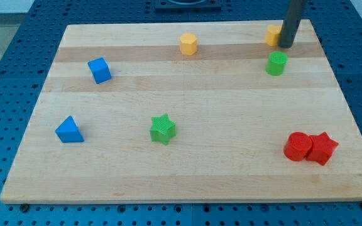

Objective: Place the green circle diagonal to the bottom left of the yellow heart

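Green circle sits just below my tip, apart from it; you have a bare rod, no hand. Yellow heart is partly hidden behind the rod. Elsewhere you see one yellow hexagon, blue cube, blue triangle, green star, and red circle touching red star. Wooden desk rests on blue pegboard.

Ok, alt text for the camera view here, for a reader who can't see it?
My tip rests at the board's top right, against a yellow block and just above the green circle. Elsewhere: a yellow hexagon, blue cube, blue triangle, green star, and touching red circle and red star.
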Available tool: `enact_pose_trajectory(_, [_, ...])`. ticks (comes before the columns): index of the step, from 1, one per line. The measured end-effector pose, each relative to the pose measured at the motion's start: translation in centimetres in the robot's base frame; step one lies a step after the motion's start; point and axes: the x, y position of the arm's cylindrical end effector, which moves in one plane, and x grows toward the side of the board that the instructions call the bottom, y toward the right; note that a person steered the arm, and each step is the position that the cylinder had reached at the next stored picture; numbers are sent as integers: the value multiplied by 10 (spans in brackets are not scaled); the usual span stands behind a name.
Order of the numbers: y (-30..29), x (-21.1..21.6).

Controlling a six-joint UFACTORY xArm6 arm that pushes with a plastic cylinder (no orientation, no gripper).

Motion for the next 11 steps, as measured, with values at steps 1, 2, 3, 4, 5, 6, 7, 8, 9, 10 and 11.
enact_pose_trajectory(1, [19, 16])
enact_pose_trajectory(2, [42, 58])
enact_pose_trajectory(3, [30, 72])
enact_pose_trajectory(4, [-20, 72])
enact_pose_trajectory(5, [-42, 77])
enact_pose_trajectory(6, [-57, 77])
enact_pose_trajectory(7, [-80, 101])
enact_pose_trajectory(8, [-103, 138])
enact_pose_trajectory(9, [-114, 153])
enact_pose_trajectory(10, [-116, 125])
enact_pose_trajectory(11, [-107, 52])
